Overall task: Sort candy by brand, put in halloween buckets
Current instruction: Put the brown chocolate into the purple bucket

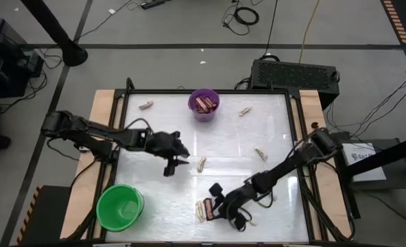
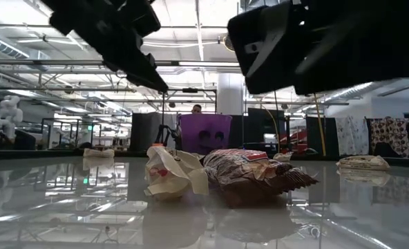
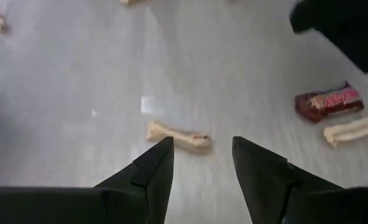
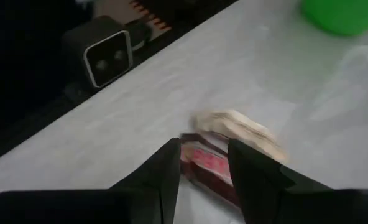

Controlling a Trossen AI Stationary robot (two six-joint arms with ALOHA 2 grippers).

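Note:
A maroon candy bar (image 1: 207, 208) and a cream twisted piece (image 1: 200, 212) lie side by side on the white table near its front edge. My right gripper (image 1: 217, 204) hangs open just above them. In the right wrist view the bar (image 4: 204, 167) shows between its fingertips (image 4: 202, 155), and the low view shows the gripper still clear of it. My left gripper (image 1: 182, 163) is open at mid-table, above a cream piece (image 3: 179, 137) that lies just past its fingertips. The purple bucket (image 1: 204, 104) stands at the far edge with maroon bars in it. The green bucket (image 1: 119, 206) stands front left.
Loose cream pieces lie at the far left (image 1: 146, 105), the far right (image 1: 245, 110) and mid-right (image 1: 260, 154). A small camera box (image 4: 106, 56) sits at the table's front edge. The right arm is over the front middle of the table, the left arm farther back.

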